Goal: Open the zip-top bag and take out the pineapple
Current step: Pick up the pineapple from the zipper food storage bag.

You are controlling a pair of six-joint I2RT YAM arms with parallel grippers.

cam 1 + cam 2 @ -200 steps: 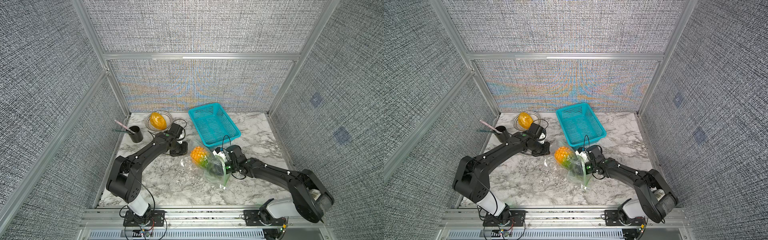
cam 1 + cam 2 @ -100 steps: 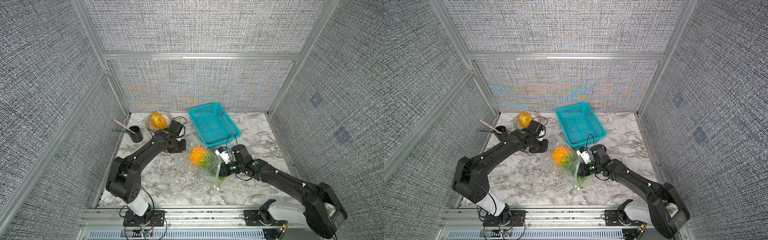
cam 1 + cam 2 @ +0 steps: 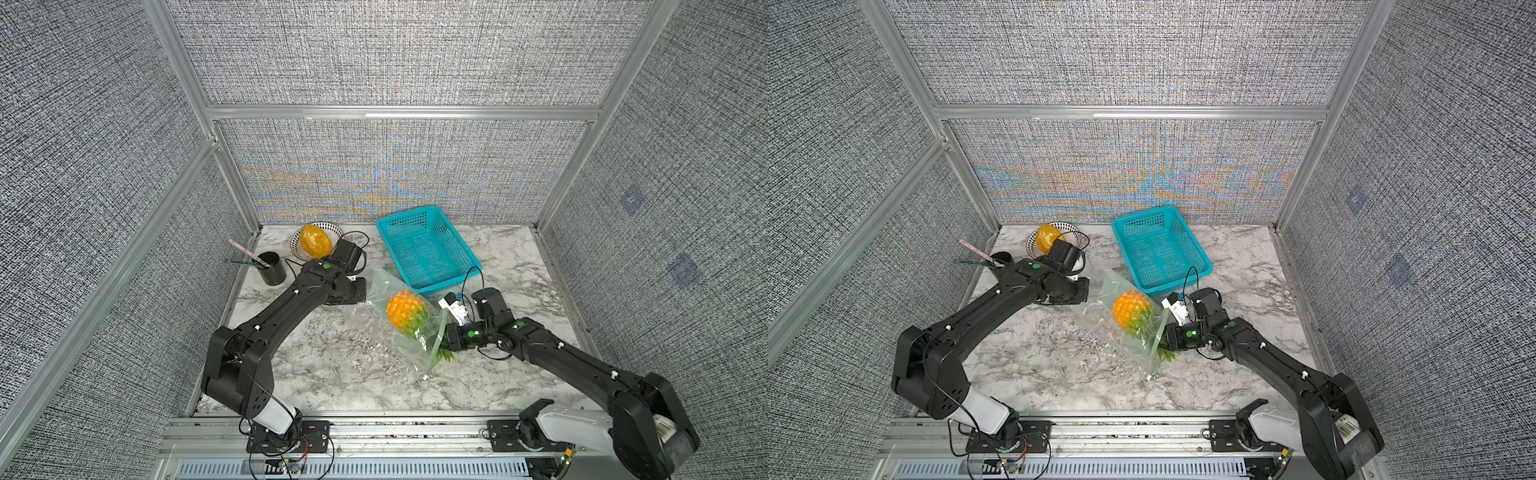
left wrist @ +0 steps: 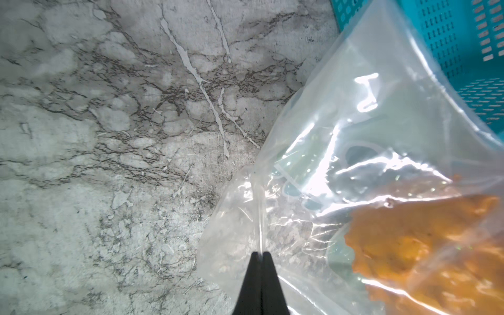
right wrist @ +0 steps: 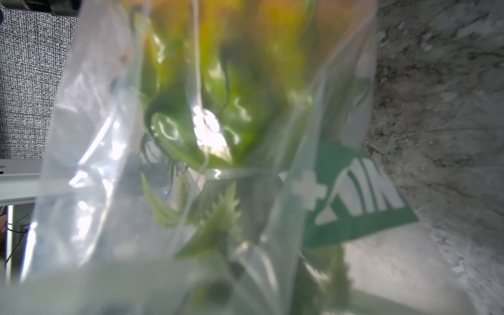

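Left wrist view: left gripper (image 4: 261,256) clenched, dark fingertips pressed together on a creased edge of the zip-top bag (image 4: 368,122), clear glossy film streaked with white glare and printed with faint pale green shapes, above the marble table (image 4: 109,136). Behind that film, blurred orange bumps of the pineapple (image 4: 422,245); beside the bag, a corner of the teal basket (image 4: 463,41). In both top views, bag spanning from the left gripper (image 3: 358,293) to the right gripper (image 3: 444,334), near the table's middle and just in front of the basket, crinkled and see-through, with the pale green zip strip (image 3: 435,345) running along the right gripper's end. Pineapple (image 3: 1128,306) inside, toward that strip: bumpy orange-yellow body shading to green, spiky leaf crown (image 3: 445,355) pointing at the right gripper, leaf tips showing just past the strip. Right wrist view: serrated green leaves close up through hazy film, plus a darker green printed patch (image 5: 354,196) with white marks. Right gripper's grip: cannot tell, clamped or loose, nor on what; fingers lost in the blur.
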